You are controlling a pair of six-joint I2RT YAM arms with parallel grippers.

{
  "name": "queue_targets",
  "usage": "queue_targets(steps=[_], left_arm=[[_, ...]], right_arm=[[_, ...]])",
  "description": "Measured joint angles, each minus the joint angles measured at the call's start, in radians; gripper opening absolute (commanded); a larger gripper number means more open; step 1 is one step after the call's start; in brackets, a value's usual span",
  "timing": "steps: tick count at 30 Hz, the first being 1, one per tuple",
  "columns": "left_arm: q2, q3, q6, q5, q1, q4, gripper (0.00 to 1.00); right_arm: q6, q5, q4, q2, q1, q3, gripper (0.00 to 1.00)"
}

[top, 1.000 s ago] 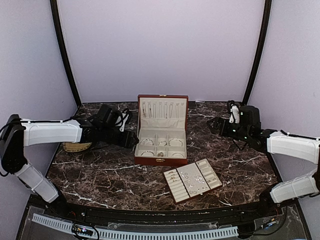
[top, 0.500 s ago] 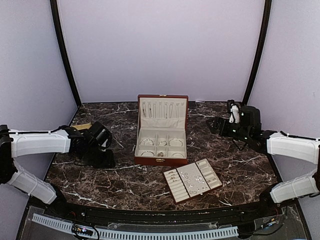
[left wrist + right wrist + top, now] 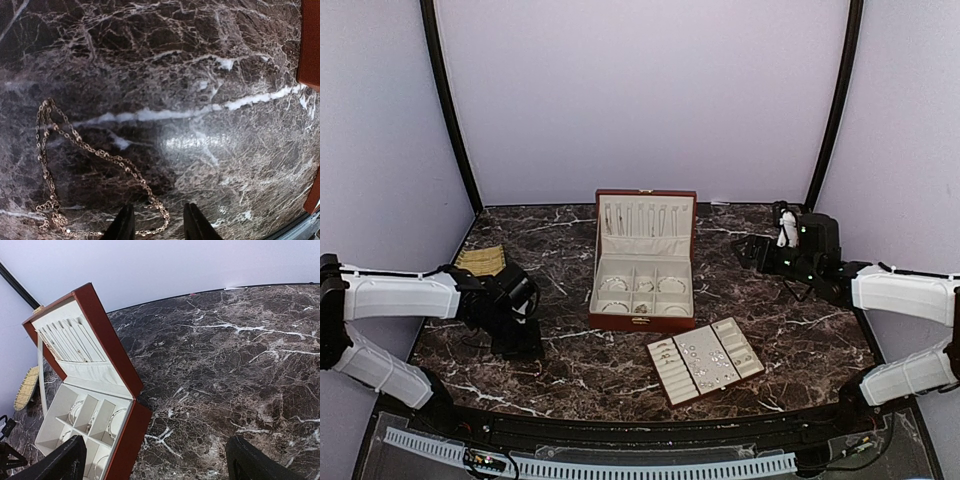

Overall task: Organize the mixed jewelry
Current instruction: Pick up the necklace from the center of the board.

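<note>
Tiny silvery pieces of the mixed jewelry (image 3: 706,354) lie on the cream slotted tray (image 3: 740,332) in front of the open red-brown box (image 3: 642,322). A thin golden chain (image 3: 100,152) lies looped on the marble in the left wrist view. My left gripper (image 3: 156,225) is low over the chain's near end, its fingers (image 3: 125,224) apart with the chain's loop lying between them, not pinched. In the top view this left gripper (image 3: 517,340) sits at the table's left. My right gripper (image 3: 155,460) stands wide open over bare marble to the right of the box (image 3: 120,375), holding nothing.
Bracelets sit in the box's cream compartments (image 3: 80,412) and chains hang in its lid (image 3: 642,218). A yellowish woven item (image 3: 483,260) lies at the back left. The box's red side (image 3: 311,45) edges the left wrist view. The right gripper (image 3: 757,250) hovers at the back right.
My left arm has swung away from the box toward the near left and come down over the chain, its jaws narrowing. The woven item's far part is uncovered. The right arm has not moved.
</note>
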Motion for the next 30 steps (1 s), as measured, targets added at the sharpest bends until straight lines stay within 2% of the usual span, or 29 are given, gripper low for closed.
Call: queue_targets(steps=[6, 22, 30], left_arm=[[0.050, 0.002, 0.003, 0.009, 0.000, 0.011, 0.34], [0.075, 0.001, 0.012, 0.023, 0.000, 0.050, 0.00], [0.077, -0.007, 0.053, 0.039, 0.000, 0.115, 0.00]], right_arm=[[0.000, 0.003, 0.008, 0.000, 0.000, -0.003, 0.98], [0.005, 0.030, 0.008, -0.014, 0.000, -0.033, 0.98], [0.018, 0.045, 0.009, -0.058, 0.000, -0.050, 0.98]])
